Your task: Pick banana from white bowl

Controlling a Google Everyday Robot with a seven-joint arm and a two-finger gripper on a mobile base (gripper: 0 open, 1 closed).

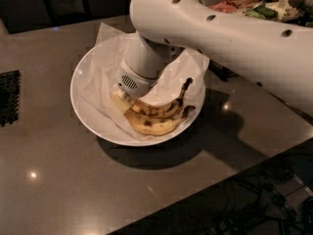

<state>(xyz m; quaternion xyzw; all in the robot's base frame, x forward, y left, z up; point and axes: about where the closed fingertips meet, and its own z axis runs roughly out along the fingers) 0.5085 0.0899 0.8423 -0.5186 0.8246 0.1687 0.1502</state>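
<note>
Banana (157,123) sits low in the white bowl (77,102), on the side nearest the camera, yellow with plenty of dark brown spotting, its blackened stem (186,88) curling up toward the right rim. It looks as if two curved fruits lie pressed together there, one along the other. A crumpled sheet of white paper (103,77) lines the bowl under them and pokes up past the far rim. And down comes the big white arm (230,33) from the upper right, its round wrist housing (131,82) with a small vent grille right over the bowl. The tool (120,101) is at the left end of the banana, touching it or just beside it, mostly hidden beneath that housing, and whether it is spread, pressed together or pinching the fruit cannot be told from here. The bowl stands on a grey, glossy worktop (63,180). A black mesh pad (9,97) lies at the left edge, well apart from the bowl, and colourful packets (254,4) crowd the far right corner behind the arm.
</note>
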